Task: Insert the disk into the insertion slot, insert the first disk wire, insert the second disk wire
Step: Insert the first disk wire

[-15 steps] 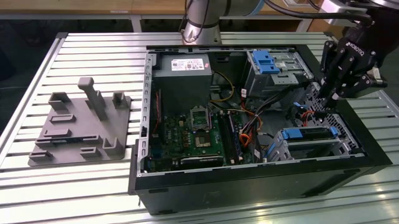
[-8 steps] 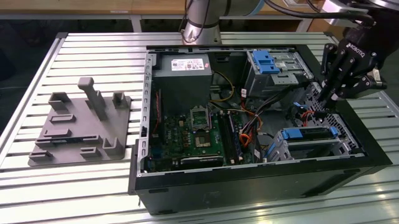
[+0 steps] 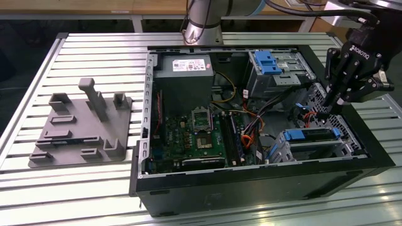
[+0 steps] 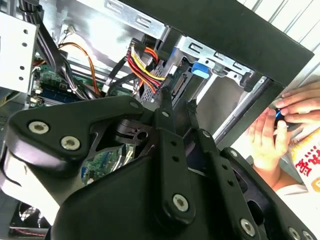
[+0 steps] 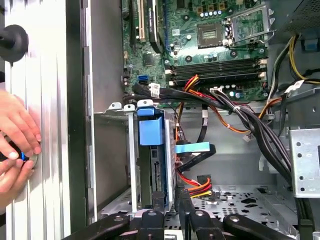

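One step of three is judged done: the disk (image 5: 150,131) is seated in the insertion slot (image 5: 131,165), with its blue handle at the mouth. Both wire insertions are judged outstanding. A red-yellow wire bundle (image 5: 200,187) is noted just beside the disk, its plug hidden. The gripper (image 5: 171,192) is angled down into the case and held close to the disk, near that bundle. Whether anything is clamped cannot be told.

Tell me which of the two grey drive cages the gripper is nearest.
The small cage holding the blue-framed disk; the gripper hangs right beside it. The larger cage with the blue latch stands well away.
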`<state>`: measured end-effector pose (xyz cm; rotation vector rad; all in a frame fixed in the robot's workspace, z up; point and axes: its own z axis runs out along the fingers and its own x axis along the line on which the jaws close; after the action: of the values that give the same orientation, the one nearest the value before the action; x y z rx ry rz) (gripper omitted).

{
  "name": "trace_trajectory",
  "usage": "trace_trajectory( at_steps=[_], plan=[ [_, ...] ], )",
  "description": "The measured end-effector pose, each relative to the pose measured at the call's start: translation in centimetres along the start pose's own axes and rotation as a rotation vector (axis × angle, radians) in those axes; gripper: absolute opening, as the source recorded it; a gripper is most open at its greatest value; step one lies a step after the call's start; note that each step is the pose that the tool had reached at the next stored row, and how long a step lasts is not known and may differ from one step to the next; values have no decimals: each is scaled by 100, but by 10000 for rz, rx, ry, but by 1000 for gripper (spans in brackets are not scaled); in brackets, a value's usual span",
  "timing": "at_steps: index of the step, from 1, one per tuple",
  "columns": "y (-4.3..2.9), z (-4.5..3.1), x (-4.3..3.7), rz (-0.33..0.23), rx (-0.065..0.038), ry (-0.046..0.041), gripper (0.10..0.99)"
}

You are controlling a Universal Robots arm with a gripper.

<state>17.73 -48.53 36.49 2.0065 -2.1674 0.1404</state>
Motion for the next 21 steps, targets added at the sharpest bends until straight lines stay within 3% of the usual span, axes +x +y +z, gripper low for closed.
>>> trace_trajectory(
  at_steps=[14, 21],
  plan=[
    [-5, 92, -19, 6, 16, 76, 267],
    [-7, 116, -24, 55, 186, 60, 267]
  ],
)
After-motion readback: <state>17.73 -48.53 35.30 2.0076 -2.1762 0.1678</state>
